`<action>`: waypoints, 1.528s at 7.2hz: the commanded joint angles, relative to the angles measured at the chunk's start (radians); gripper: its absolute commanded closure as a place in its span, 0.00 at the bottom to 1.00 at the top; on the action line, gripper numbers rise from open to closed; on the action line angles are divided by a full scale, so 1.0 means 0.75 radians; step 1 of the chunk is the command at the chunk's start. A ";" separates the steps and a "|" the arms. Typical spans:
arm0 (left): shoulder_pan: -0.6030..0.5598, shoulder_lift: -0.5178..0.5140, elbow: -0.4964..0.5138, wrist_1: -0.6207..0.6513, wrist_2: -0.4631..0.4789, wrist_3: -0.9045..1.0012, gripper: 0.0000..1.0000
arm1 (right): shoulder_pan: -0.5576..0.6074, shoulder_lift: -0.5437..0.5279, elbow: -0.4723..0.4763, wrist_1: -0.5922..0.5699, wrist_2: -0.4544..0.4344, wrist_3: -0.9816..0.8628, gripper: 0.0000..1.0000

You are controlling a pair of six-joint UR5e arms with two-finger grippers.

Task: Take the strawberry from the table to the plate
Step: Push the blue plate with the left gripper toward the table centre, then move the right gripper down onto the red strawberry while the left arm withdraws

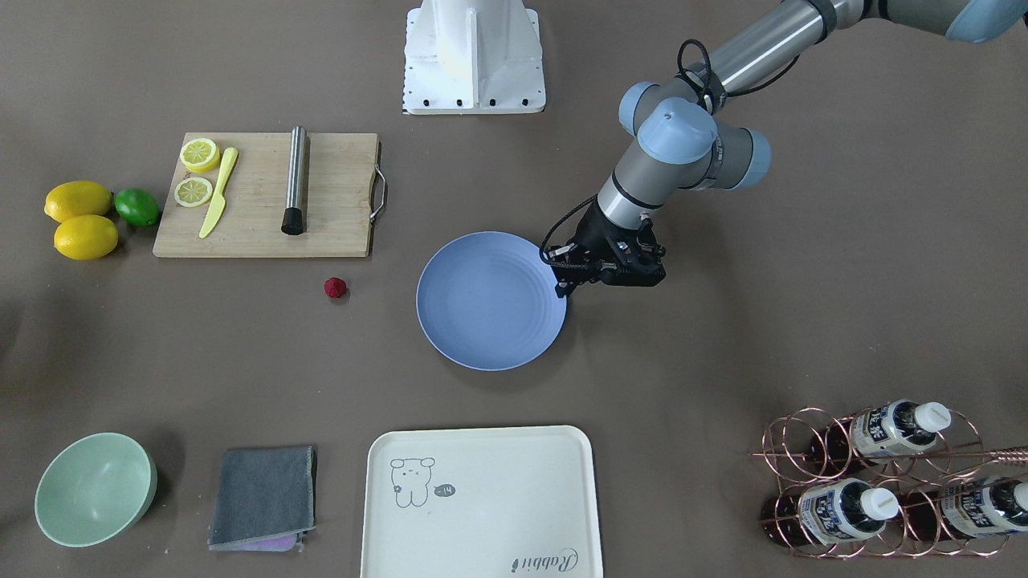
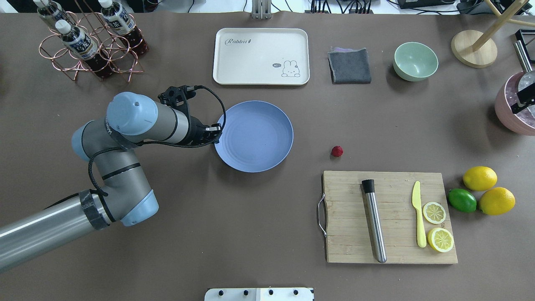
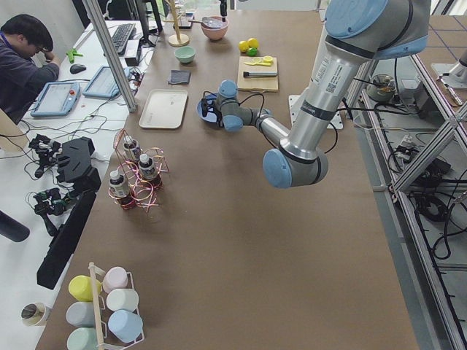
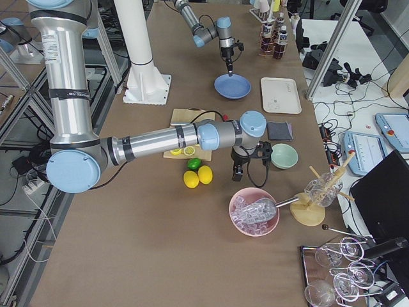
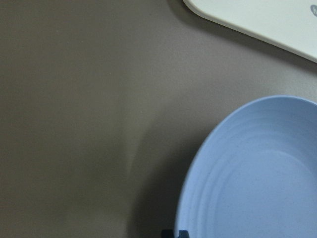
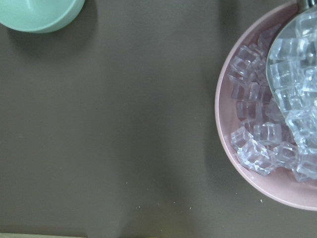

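Note:
The strawberry [image 1: 335,287] [image 2: 337,151], small and dark red, lies on the brown table [image 1: 723,337] between the cutting board and the blue-lavender plate [image 1: 482,313] [image 2: 259,138]. Nothing is on the plate. My left gripper [image 1: 562,289] [image 2: 218,128] hangs shut and holds the plate's rim, on the side away from the strawberry. The plate's edge [image 5: 237,168] and dark fingertips [image 5: 174,233] show in the left wrist view. My right gripper [image 4: 237,171] is far off beside a pink bowl, and I cannot tell whether it is open or shut.
A wooden cutting board [image 1: 321,193] carries a metal muddler, a yellow knife and lemon slices. Two lemons [image 1: 80,221] and a lime lie beside it. A cream tray [image 1: 482,498], grey cloth [image 1: 263,498], mint bowl [image 1: 95,488], bottle rack [image 1: 875,482] and pink ice bowl [image 6: 233,148] surround the middle.

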 commanded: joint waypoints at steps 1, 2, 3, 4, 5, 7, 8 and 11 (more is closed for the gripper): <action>0.001 -0.002 -0.016 0.003 0.009 0.004 0.02 | 0.000 0.013 0.043 0.151 -0.022 0.000 0.00; -0.017 0.006 -0.033 0.005 0.007 0.012 0.02 | 0.000 0.060 0.045 0.174 -0.034 0.000 0.00; -0.066 0.029 -0.047 0.005 -0.005 0.032 0.02 | -0.004 0.101 0.057 0.177 -0.065 0.000 0.00; -0.147 0.075 -0.080 0.023 -0.096 0.138 0.02 | -0.023 0.146 0.059 0.179 -0.057 0.000 0.00; -0.251 0.143 -0.153 0.078 -0.197 0.252 0.02 | -0.078 0.148 0.087 0.199 -0.059 0.002 0.00; -0.493 0.327 -0.233 0.103 -0.413 0.538 0.02 | -0.261 0.187 0.082 0.354 -0.075 0.170 0.00; -0.605 0.408 -0.231 0.103 -0.451 0.679 0.02 | -0.380 0.212 0.094 0.413 -0.166 0.449 0.00; -0.888 0.568 -0.188 0.166 -0.631 1.120 0.02 | -0.770 0.324 0.057 0.435 -0.522 0.866 0.00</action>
